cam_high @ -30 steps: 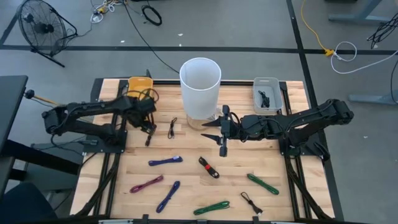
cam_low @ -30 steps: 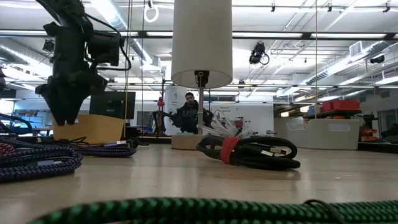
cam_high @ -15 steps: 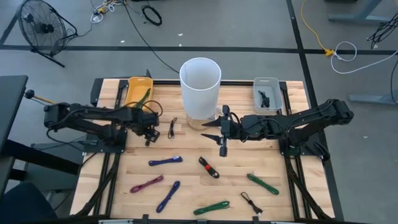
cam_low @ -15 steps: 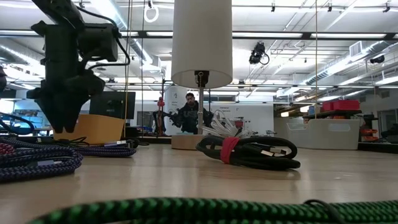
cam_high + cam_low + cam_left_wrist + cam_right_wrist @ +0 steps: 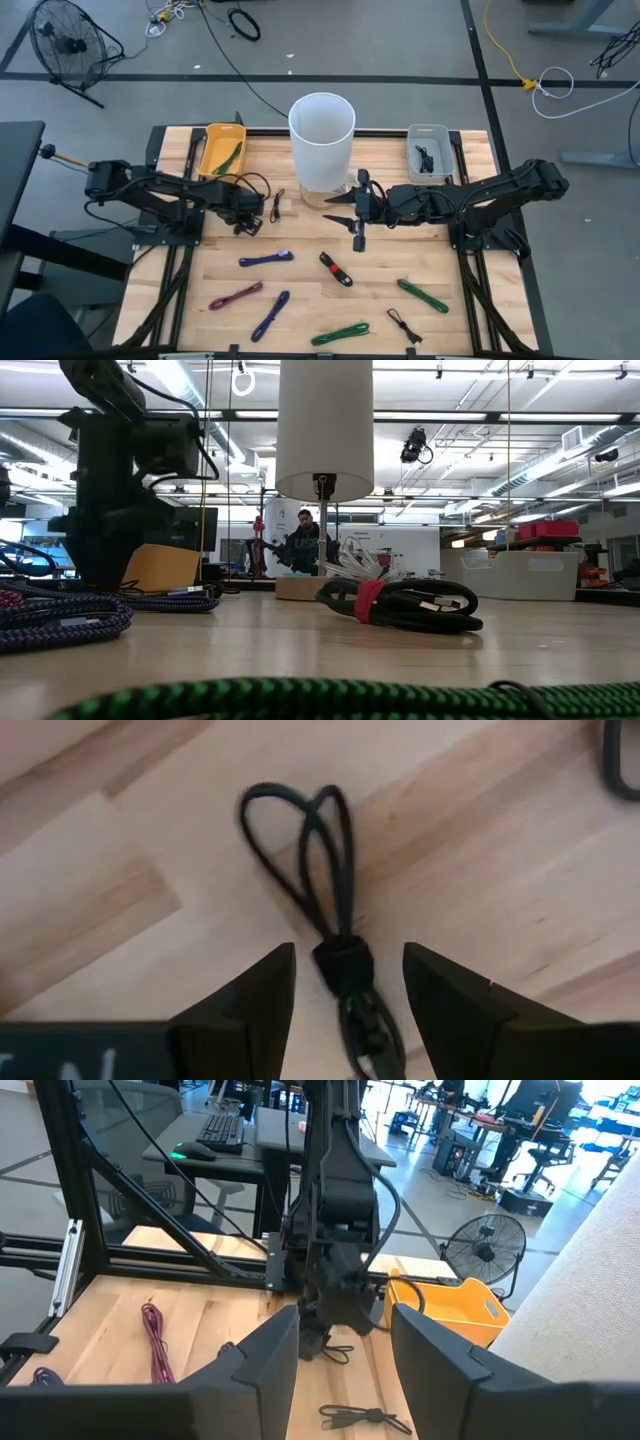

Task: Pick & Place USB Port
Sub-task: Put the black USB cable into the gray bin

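Cable (image 5: 325, 900), black and bundled, is laid flat on the counter (image 5: 300, 280), its long axis running between the half-open fingers of the left end effector (image 5: 345, 990); nothing is gripped.

The left gripper (image 5: 250, 226) hangs low over the table (image 5: 300, 300), its open fingers (image 5: 250, 1000) either side of a bundled black cable (image 5: 335, 965). A second black cable (image 5: 277, 205) lies just beside it, toward the white cylinder (image 5: 322, 140). The yellow bin (image 5: 222, 148) sits behind the left gripper.
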`<state>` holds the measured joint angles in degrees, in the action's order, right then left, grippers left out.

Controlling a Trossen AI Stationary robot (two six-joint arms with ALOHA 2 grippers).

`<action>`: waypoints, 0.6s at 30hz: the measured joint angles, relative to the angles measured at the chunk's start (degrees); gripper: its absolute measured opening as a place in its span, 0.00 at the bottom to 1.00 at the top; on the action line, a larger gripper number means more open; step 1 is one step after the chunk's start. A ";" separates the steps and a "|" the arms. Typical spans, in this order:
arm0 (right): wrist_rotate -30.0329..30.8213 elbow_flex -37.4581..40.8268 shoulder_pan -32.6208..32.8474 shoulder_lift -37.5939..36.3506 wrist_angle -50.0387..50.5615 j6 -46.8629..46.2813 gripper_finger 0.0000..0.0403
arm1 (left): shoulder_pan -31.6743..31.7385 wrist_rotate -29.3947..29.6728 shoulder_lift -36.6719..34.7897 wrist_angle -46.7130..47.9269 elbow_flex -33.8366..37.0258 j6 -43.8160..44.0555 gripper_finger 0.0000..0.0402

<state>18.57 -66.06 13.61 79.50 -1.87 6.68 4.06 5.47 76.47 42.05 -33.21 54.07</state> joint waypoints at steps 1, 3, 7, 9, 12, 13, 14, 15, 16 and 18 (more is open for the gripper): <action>0.00 0.00 0.00 0.00 0.04 0.00 0.40 | -0.18 -0.19 0.65 -0.08 0.00 -0.86 0.46; 0.00 0.00 0.00 0.00 0.12 -0.02 0.40 | -0.22 -0.50 1.87 -0.41 -0.21 -2.10 0.41; 0.00 0.00 0.00 0.00 0.17 -0.12 0.40 | -0.22 -1.54 2.54 -0.81 -0.48 -5.08 0.15; 0.00 0.00 0.00 0.00 0.17 -0.15 0.40 | -0.22 -1.25 2.53 -0.60 -0.83 -6.15 0.09; 0.00 0.00 0.00 0.01 0.18 -0.15 0.40 | -0.98 -0.10 2.18 -0.12 -1.59 -7.00 0.09; 0.02 0.00 0.00 0.01 0.18 -0.16 0.40 | -1.40 -0.10 2.16 -0.46 -2.23 -7.23 0.09; 0.00 0.00 0.00 0.02 0.18 -0.16 0.40 | -2.08 0.03 2.11 -0.70 -2.86 -7.80 0.09; 0.01 0.00 0.00 0.02 0.19 -0.15 0.40 | -2.86 0.01 1.58 -0.71 -3.37 -8.28 0.09; 0.03 0.00 0.00 0.02 0.19 -0.15 0.40 | -3.84 -0.13 0.93 -0.39 -4.17 -8.59 0.09; 0.03 0.00 0.00 0.02 0.19 -0.15 0.40 | -5.80 -0.33 -0.21 -2.58 -6.24 -9.62 0.09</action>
<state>18.60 -66.06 13.61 79.53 -1.67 6.52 -1.74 5.14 76.25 39.47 -39.45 44.45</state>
